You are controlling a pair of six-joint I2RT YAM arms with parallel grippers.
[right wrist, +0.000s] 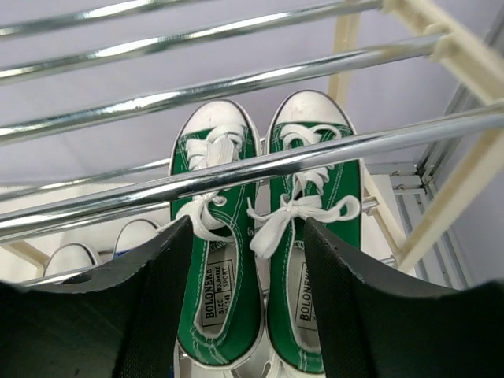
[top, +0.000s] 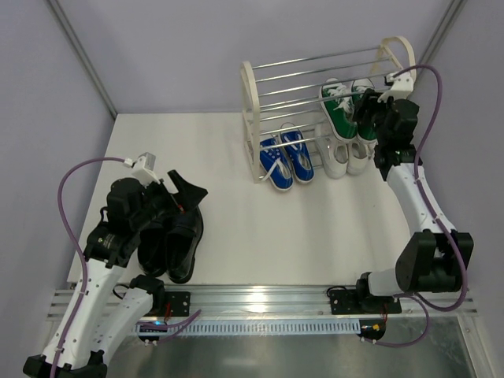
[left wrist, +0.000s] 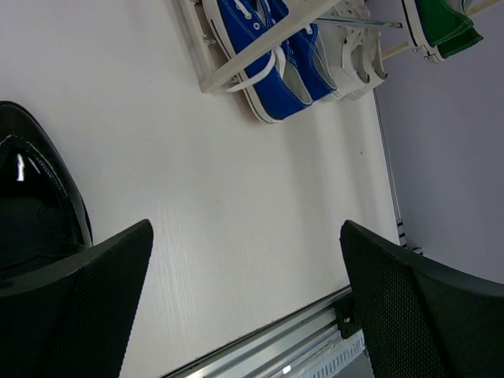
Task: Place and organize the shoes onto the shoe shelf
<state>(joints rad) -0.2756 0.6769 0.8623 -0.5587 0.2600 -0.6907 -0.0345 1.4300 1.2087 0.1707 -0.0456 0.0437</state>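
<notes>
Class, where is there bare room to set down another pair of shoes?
Free: upper rods of the shoe shelf, left of the green sneakers; the table between the black shoes and the shelf. Crowded: the lower tier, filled by blue sneakers and white sneakers; the upper right end, at the right gripper.

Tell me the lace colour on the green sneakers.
White laces, clearest in the right wrist view.

Jaws stand wide over the table (left wrist: 236, 228), black shoe (left wrist: 31, 205) at left, blue sneakers (left wrist: 287, 87) and white sneakers (left wrist: 358, 59) beyond.
</notes>
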